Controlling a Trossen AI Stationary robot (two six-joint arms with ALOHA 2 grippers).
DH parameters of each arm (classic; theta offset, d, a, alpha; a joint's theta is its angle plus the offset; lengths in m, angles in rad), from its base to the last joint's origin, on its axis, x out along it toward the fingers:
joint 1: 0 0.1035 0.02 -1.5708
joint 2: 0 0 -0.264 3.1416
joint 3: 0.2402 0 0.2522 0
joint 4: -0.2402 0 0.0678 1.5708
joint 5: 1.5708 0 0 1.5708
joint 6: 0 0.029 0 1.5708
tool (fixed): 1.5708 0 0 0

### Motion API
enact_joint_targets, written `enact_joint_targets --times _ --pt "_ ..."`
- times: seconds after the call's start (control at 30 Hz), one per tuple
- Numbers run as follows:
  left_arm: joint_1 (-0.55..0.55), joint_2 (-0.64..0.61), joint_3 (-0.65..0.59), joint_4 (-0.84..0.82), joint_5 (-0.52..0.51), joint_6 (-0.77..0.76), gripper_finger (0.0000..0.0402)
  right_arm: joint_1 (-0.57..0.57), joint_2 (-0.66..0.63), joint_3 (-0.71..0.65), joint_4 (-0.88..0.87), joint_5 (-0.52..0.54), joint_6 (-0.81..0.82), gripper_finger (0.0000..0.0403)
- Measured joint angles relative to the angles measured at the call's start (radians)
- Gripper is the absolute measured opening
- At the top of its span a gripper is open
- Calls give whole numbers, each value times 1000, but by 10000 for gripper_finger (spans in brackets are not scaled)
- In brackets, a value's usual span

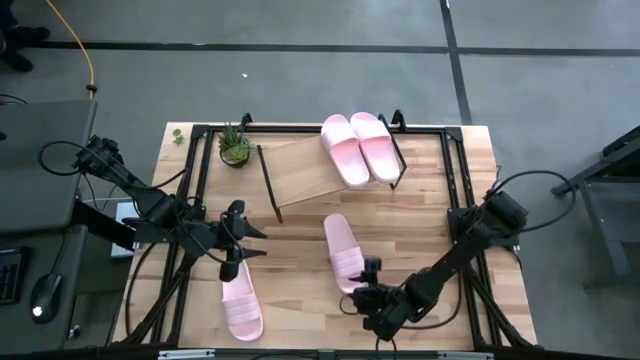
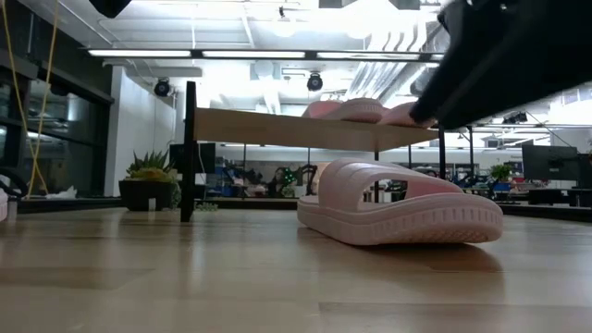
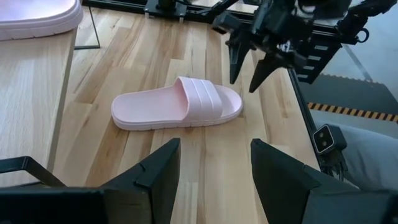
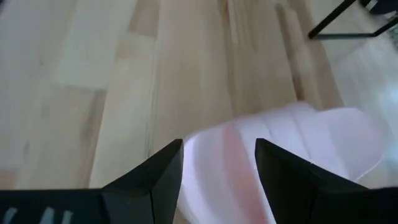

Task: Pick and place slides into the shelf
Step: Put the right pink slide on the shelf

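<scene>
The right claw (image 1: 366, 283) hangs just above the near end of the centre slide (image 1: 343, 250), fingers (image 4: 149, 177) partly open and holding nothing; in the right wrist view the pale sole sits directly ahead between them. This slide lies flat on the worktop (image 1: 420, 215), its long axis running roughly toward the shelf (image 1: 300, 170), strap toward the near end. To grasp it well, lower the claw so that one finger passes on each side of the strap or sole edge, keep the wrist square to the sole's long axis, and close only once both fingers are below the rim; a skewed approach would probably push the slide along the smooth wood. The left claw (image 1: 240, 238) waits over the left half of the worktop, also open and empty, just beyond the heel of the left slide (image 1: 241, 300), which lies flat near the front edge. Two further slides (image 1: 358, 145) already rest side by side on the right end of the slanted shelf, leaving its left portion free. A potted plant (image 1: 235, 145) stands by the shelf's left post.
</scene>
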Motion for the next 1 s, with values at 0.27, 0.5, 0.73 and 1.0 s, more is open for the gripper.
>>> enact_joint_targets --times 0.27,0.5,0.73,1.0 --pt "0 0 0 0 0 0 179 6 74 0 -35 58 15 193" --pt "0 0 0 0 0 2 179 5 82 0 -71 130 44 193" --pt "0 0 0 0 0 2 179 5 82 0 -89 142 61 193" --pt "0 0 0 0 0 2 179 5 82 0 -150 189 116 193"
